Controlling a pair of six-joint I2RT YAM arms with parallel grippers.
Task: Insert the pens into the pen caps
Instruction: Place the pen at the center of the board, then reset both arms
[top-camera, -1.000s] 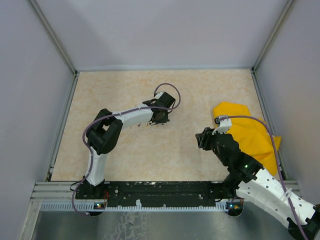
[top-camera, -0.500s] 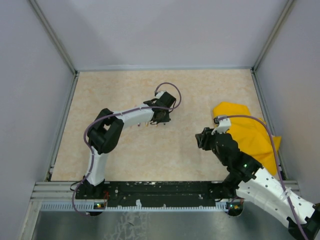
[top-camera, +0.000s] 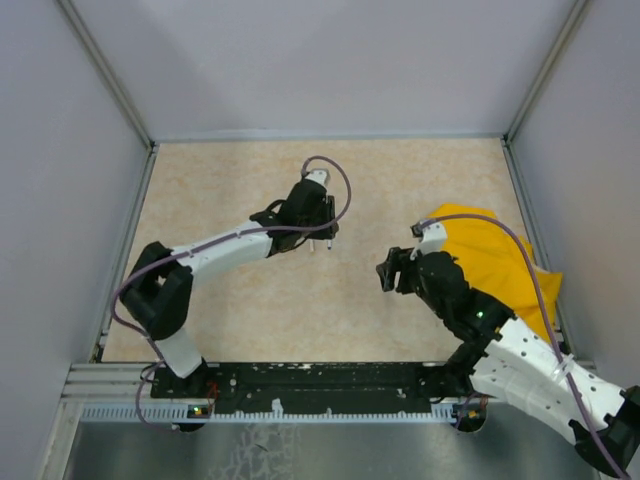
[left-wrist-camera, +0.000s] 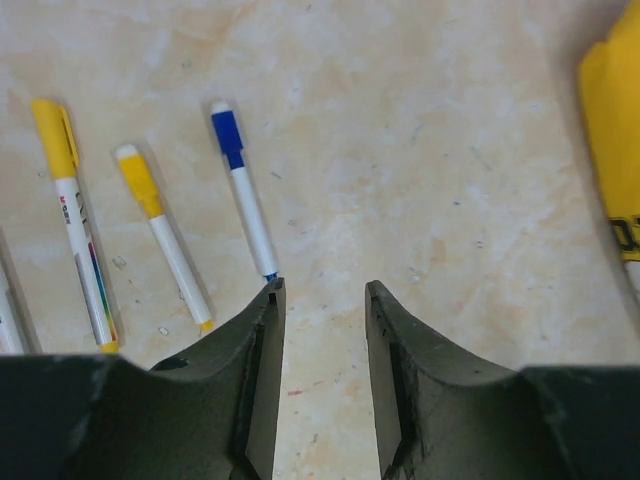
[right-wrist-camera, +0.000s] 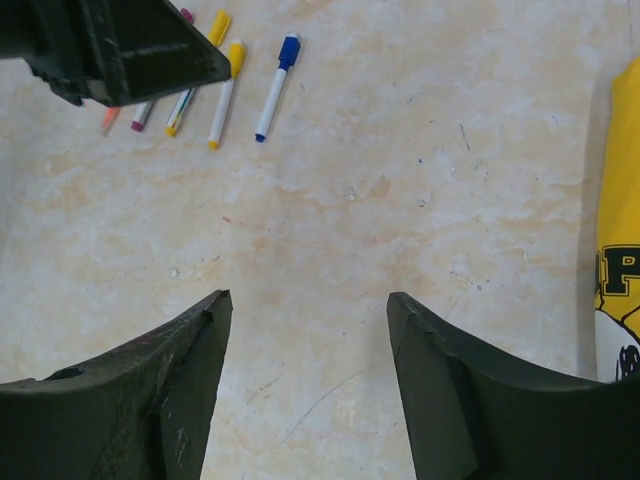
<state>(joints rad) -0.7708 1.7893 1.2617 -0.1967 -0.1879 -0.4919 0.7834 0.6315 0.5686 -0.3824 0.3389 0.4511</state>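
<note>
hovering over the counter (left-wrist-camera: 480, 150), the left end effector (left-wrist-camera: 320, 292) is standing partly open and empty just beside the blue-capped pen (left-wrist-camera: 246, 210); the right end effector (right-wrist-camera: 310, 305) is gaping wide, holding nothing, near the yellow cloth (right-wrist-camera: 620, 180).

Centre of frame, slightly high: left gripper (top-camera: 320, 233) pointed down over the beige table (top-camera: 230, 190). Just beneath its tip, two pale slivers, possibly pens (top-camera: 311, 246), too small to tell. Right of centre: right gripper (top-camera: 388, 272), close beside the yellow cloth (top-camera: 500, 265) toward the right edge.
</note>
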